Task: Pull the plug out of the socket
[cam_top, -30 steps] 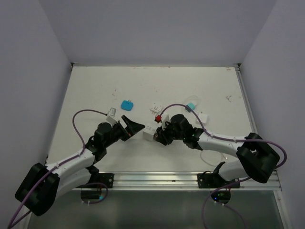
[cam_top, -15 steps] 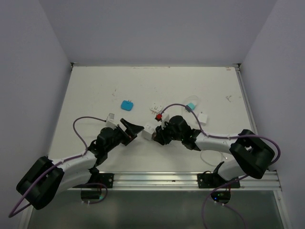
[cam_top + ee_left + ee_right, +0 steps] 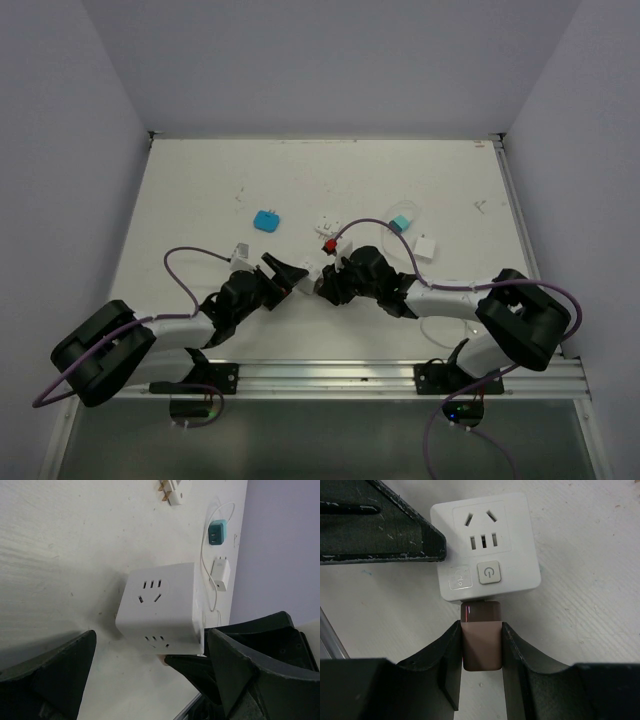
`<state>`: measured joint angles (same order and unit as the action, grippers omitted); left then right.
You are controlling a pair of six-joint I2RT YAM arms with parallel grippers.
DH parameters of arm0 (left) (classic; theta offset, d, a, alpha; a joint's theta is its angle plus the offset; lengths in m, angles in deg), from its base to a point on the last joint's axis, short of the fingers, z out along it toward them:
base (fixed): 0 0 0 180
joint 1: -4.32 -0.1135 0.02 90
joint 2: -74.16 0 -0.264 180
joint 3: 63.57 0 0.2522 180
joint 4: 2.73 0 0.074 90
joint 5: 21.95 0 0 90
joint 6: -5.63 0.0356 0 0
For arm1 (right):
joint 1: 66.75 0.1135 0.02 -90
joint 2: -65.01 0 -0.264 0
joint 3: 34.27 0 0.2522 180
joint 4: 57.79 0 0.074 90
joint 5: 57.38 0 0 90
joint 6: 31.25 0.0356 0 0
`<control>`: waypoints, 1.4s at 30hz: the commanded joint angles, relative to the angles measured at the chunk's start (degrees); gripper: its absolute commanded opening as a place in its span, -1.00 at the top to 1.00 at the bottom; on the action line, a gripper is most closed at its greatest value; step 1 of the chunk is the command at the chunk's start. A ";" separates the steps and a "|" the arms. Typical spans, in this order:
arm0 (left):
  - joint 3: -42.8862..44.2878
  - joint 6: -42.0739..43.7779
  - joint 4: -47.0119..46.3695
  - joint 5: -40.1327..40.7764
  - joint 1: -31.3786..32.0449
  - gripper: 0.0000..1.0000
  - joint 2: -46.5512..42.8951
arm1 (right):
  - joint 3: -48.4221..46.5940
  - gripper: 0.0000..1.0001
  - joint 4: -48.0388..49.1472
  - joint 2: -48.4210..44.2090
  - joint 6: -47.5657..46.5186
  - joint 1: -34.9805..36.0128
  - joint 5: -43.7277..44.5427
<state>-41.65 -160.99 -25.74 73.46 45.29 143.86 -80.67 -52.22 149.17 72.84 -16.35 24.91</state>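
Observation:
The socket (image 3: pixel 485 545) is a white cube with slot holes and a power button, lying on the table (image 3: pixel 200 190) between the two arms. In the top view the socket (image 3: pixel 309 269) shows only as a small white patch. A brownish plug (image 3: pixel 481 645) sticks out of its near side. My right gripper (image 3: pixel 481 625) is shut on that plug. My left gripper (image 3: pixel 150 631) is open, its fingers (image 3: pixel 55 675) spread either side of the socket (image 3: pixel 160 605). One left finger (image 3: pixel 385 530) lies along the cube's side. In the top view the left gripper (image 3: pixel 293 277) and right gripper (image 3: pixel 325 285) nearly meet.
Farther out lie a white pronged plug (image 3: pixel 172 490), a teal charger (image 3: pixel 216 532) with a thin white cable, and a white charger (image 3: pixel 220 572). A blue pad (image 3: pixel 266 220) is also on the table.
My left arm has dropped lower, bringing its open fingers down around the socket. The right gripper, still holding the plug, has shifted slightly left.

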 commanded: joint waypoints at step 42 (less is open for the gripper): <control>9.50 2.26 -1.99 22.19 -9.77 1.00 -1.67 | 3.03 1.00 -2.63 -6.29 3.84 3.49 2.34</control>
<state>-36.95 -161.54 -26.01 86.59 37.46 142.13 -78.44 -51.28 144.27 77.17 -13.12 27.99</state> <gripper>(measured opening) 0.660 0.352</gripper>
